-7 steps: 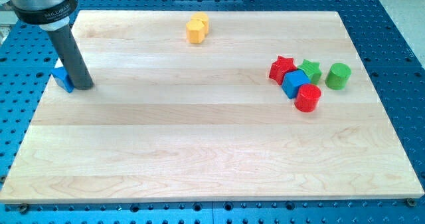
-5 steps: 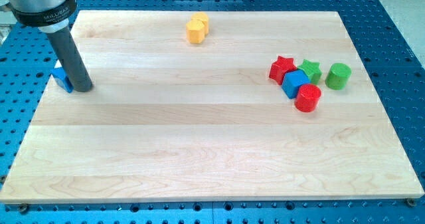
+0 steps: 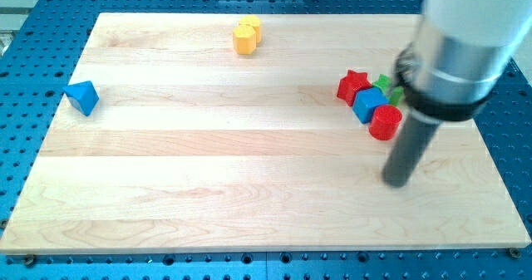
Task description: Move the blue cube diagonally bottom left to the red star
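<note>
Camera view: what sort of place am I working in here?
Probably a robotics lab bench: a wooden board lies on a blue perforated table, with small coloured blocks such as the blue cube and red star. My tip is below them.

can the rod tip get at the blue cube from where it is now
Probably not directly. My tip sits toward the view's bottom right of the cluster, and the red cylinder lies between it and the blue cube, touching it. The red star flanks the cube's upper left. A detour looks needed.
</note>
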`<control>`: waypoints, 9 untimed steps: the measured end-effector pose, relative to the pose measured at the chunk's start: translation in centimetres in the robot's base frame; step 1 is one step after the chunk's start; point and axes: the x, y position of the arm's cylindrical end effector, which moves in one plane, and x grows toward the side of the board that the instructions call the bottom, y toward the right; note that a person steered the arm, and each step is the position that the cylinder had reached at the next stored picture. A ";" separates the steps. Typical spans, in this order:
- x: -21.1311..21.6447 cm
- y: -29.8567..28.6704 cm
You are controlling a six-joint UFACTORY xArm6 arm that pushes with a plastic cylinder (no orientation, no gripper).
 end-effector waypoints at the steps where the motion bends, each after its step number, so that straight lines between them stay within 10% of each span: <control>1: -3.3 3.9; 7: -13.4 -6.1; 9: -10.9 -18.0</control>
